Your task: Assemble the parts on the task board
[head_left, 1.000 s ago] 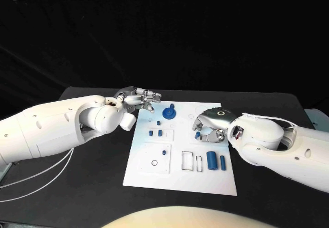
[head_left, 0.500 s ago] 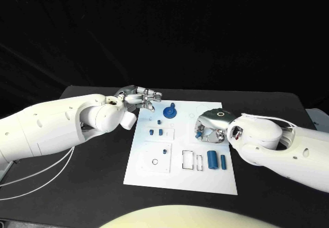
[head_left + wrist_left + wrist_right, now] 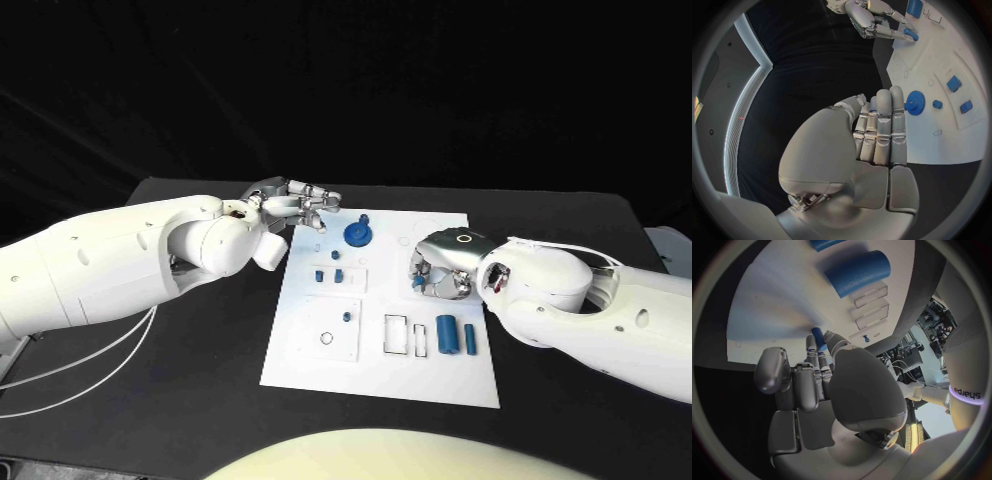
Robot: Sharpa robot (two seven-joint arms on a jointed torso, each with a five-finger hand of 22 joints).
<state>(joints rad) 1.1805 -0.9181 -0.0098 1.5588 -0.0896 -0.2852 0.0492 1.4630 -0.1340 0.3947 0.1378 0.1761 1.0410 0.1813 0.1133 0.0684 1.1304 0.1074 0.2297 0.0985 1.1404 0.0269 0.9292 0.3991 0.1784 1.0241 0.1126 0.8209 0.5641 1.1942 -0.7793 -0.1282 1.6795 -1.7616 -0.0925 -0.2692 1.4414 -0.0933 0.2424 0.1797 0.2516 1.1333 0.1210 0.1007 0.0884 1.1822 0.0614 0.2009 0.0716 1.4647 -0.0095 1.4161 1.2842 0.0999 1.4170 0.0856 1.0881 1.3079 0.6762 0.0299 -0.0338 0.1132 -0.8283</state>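
Observation:
The white task board [image 3: 378,372] lies in the middle of the table. A blue gear [image 3: 356,236] stands near its far edge, and two blue cylinders [image 3: 449,333] lie near its right side. My right hand [image 3: 440,268] hovers over the board's right half and pinches a small blue peg [image 3: 819,337] at its fingertips; the peg [image 3: 909,34] is also seen from the left wrist. My left hand [image 3: 294,206] hangs over the board's far left corner, beside the gear [image 3: 915,102]. Its fingers [image 3: 882,125] lie straight and side by side with nothing visible in them.
Small blue blocks [image 3: 330,274] sit in the board's left column, with a tiny blue piece [image 3: 349,318] lower down. Rectangular slots [image 3: 395,335] open left of the cylinders. A big blue cylinder [image 3: 857,272] lies just beyond my right fingertips. Black table surrounds the board.
Almost nothing has moved. My left hand has stayed still at the board's corner; my right hand keeps the peg over the same spot.

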